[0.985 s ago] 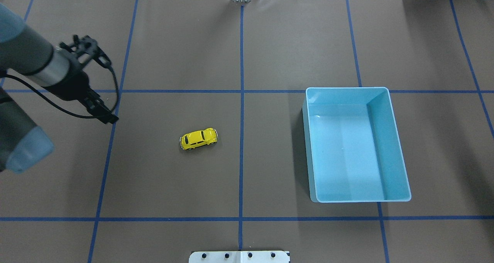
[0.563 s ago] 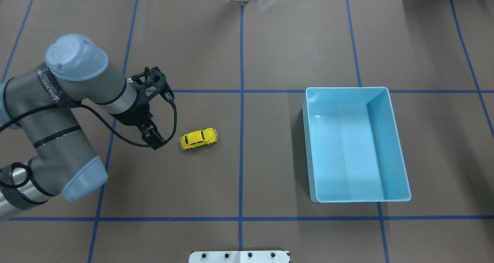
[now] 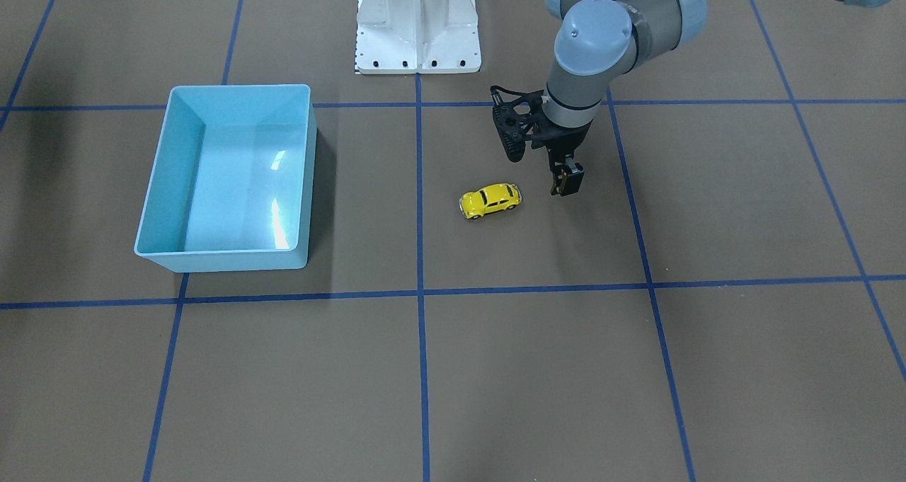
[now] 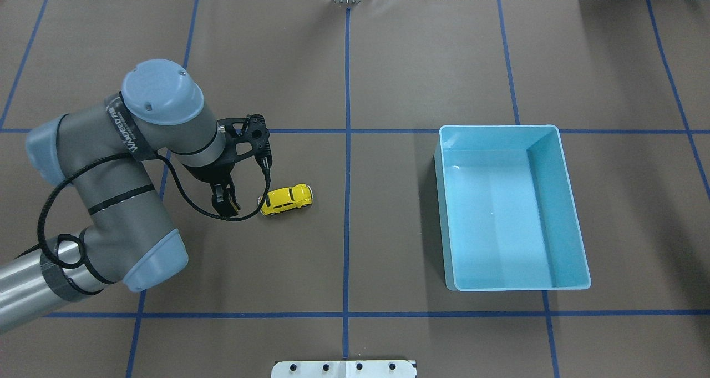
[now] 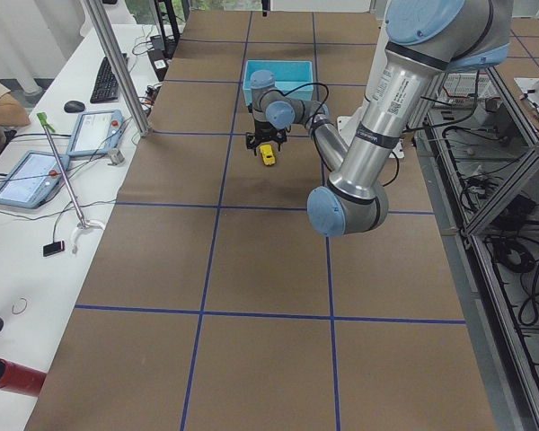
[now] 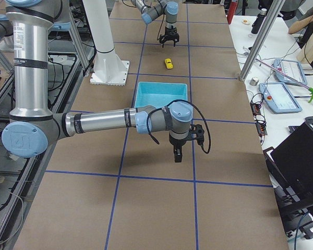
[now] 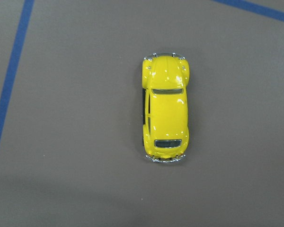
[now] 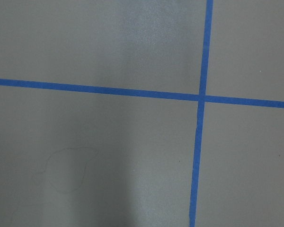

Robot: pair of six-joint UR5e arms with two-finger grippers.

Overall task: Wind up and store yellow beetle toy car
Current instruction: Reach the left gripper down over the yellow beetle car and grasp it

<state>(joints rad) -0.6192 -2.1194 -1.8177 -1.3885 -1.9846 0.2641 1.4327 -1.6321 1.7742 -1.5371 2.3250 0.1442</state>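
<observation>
**Left tool hangs beside the yellow car**

The yellow toy car [image 4: 285, 199] stands on its wheels on the brown tabletop [image 4: 388, 245], in the grid square just left of the middle blue line [image 4: 346, 161] in the overhead view. The left tool [image 4: 226, 201] points down just beside one end of the car and does not touch it. Its fingers are wide open. It grips nothing. The left wrist view looks straight down on the car's roof, with the car lengthwise near the middle.

The light blue bin [image 4: 571, 200] sits well apart from the car, on the robot's right.

In the right side view, the right tool [image 6: 176, 154] points down over the tabletop, near the bin. Its state cannot be told from there.
</observation>
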